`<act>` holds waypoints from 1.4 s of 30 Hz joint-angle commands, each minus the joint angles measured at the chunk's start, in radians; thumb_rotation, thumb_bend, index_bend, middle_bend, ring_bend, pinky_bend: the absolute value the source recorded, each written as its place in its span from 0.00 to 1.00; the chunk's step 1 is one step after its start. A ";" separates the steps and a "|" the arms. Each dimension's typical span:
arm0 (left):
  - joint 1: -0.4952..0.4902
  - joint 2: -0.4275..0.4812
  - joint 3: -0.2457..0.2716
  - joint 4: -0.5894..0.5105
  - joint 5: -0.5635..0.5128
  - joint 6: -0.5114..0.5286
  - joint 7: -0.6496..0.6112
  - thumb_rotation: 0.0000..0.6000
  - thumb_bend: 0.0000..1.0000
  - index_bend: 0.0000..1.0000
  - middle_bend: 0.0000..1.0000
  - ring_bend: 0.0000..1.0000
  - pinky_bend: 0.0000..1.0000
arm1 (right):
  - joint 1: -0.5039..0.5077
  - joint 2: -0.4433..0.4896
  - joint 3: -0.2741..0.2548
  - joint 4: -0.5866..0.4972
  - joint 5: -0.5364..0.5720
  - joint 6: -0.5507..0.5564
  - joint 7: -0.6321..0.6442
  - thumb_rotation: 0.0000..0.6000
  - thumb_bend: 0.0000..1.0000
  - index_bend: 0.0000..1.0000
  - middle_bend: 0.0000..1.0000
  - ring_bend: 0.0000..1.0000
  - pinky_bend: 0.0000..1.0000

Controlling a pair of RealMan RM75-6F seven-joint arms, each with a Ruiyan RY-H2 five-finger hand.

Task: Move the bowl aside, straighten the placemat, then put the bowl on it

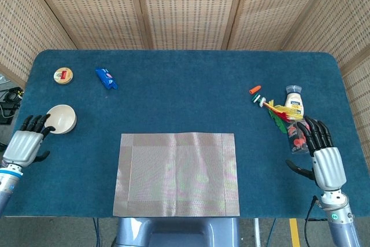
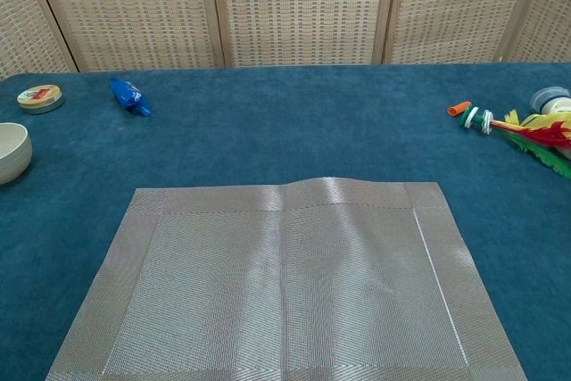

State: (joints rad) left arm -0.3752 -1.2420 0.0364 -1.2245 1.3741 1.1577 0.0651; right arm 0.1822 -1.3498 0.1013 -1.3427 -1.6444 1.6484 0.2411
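Woven cane screens are standing behind a blue carpeted surface (image 1: 185, 85) that is filling most of the head view. The placemat (image 1: 177, 173) is lying flat and square at 6 o'clock, near the front edge. The bowl (image 1: 61, 118) is sitting upright at 9 o'clock, well apart from the placemat, so the first two steps look done. The left hand (image 1: 26, 142) is hovering just beside the bowl, its dark fingers (image 1: 36, 122) slightly spread, extended toward the rim and holding nothing; whether they are touching the rim I cannot tell. The right hand (image 1: 324, 157) is hovering at 4 o'clock, its fingers apart and empty, just beside a small clear packet of red pieces (image 1: 297, 136). A feathered toy (image 1: 276, 111) and a small jar (image 1: 294, 100) are lying at 3 o'clock; a round tin (image 1: 63, 75) and a blue wrapper (image 1: 106, 78) are sitting at 10 o'clock.

In the chest view neither hand is showing. The bowl (image 2: 12, 153) is peeking in at 9 o'clock at the frame's left edge, and the placemat (image 2: 285, 287) is spreading across 6 o'clock with a faint ripple along its far edge.

The bowl is probably light, rigid and smooth, perhaps breakable. I would be taking it at the rim, thumb inside and fingers outside, lifting it clear before carrying it over.
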 commanded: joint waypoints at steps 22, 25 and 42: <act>-0.111 -0.278 -0.102 0.452 -0.070 -0.241 -0.112 1.00 0.29 0.36 0.00 0.00 0.00 | 0.001 -0.004 -0.002 0.007 0.005 -0.006 -0.001 1.00 0.27 0.11 0.00 0.00 0.00; -0.126 -0.303 -0.104 0.476 -0.067 -0.261 -0.102 1.00 0.30 0.38 0.00 0.00 0.00 | 0.001 -0.004 -0.001 0.007 0.005 -0.005 0.002 1.00 0.27 0.11 0.00 0.00 0.00; -0.120 -0.342 -0.106 0.487 -0.036 -0.214 -0.095 1.00 0.52 0.70 0.00 0.00 0.00 | -0.001 -0.006 0.001 0.012 0.003 0.006 0.016 1.00 0.27 0.12 0.00 0.00 0.00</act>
State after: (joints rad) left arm -0.4960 -1.5858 -0.0691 -0.7342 1.3359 0.9408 -0.0282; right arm 0.1813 -1.3556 0.1020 -1.3311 -1.6414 1.6540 0.2567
